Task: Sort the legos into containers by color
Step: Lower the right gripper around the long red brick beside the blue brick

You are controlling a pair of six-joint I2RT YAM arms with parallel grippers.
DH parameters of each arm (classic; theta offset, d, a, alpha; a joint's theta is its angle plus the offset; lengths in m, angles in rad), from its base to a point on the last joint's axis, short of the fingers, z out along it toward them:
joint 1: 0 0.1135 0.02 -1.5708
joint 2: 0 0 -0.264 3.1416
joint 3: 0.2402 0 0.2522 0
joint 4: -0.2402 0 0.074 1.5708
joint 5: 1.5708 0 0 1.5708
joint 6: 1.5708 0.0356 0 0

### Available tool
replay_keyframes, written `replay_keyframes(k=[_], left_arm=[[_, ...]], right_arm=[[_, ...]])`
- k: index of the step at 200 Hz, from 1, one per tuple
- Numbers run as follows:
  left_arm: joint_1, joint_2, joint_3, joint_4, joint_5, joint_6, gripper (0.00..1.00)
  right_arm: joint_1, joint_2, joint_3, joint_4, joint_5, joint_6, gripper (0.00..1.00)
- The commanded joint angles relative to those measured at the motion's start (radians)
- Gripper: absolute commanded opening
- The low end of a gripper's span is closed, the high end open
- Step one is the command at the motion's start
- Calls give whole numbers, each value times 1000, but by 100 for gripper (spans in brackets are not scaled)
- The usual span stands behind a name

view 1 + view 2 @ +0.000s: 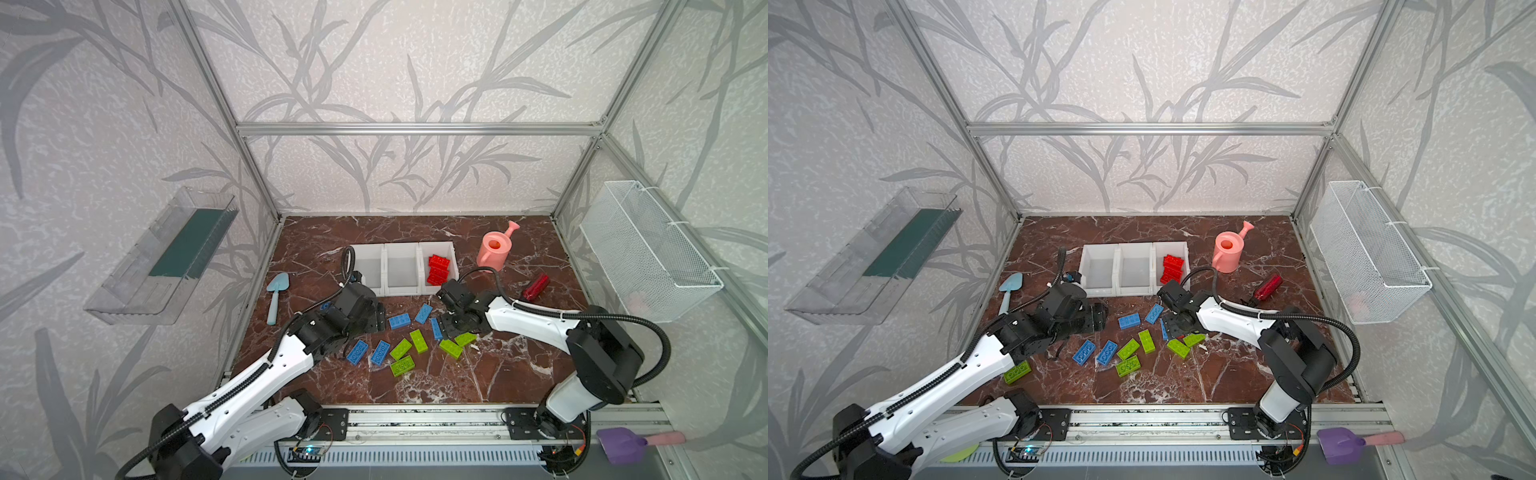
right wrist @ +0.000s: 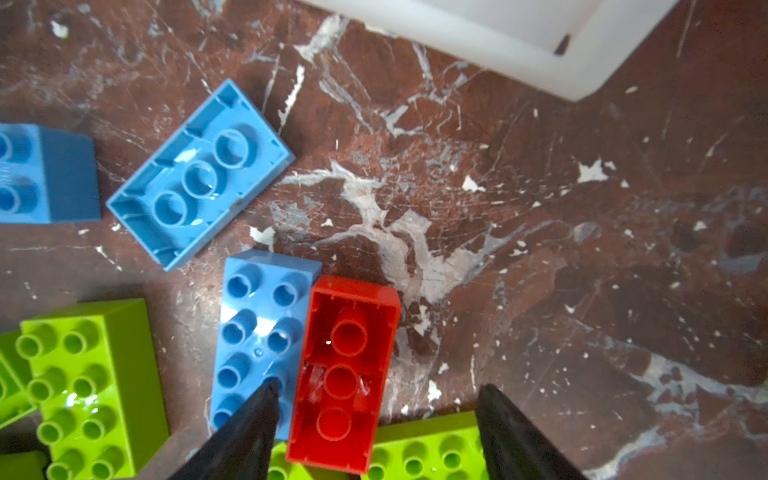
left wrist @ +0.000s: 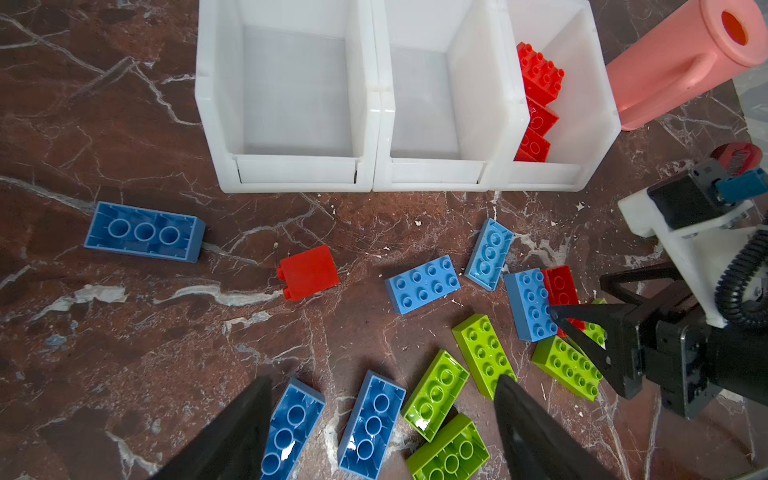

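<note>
Right gripper [image 2: 378, 386], wide and empty, straddled the upturned red brick [image 2: 345, 365] at surface [image 2: 540, 249] centre, presumably for the red-filled bin [image 3: 540, 176]; left gripper [image 3: 382, 379] hung wide.

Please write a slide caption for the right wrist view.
Open right gripper framing an upside-down red brick beside a blue brick.

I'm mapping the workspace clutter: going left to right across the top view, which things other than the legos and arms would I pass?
clear wall tray → blue trowel → white bins → pink watering can → dark red ribbed piece → white wire basket
</note>
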Motion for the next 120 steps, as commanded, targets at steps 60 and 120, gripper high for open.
replay_keyframes(k=[60,120], left_arm=[[-1,-2,-14,-10,-45,-7,84],[-1,7,-18,-4,-49,-9,84]], right_arm=[[-3,26,24,-7,16,-2,55],[-13,-15,32,-34,34,-14,54]])
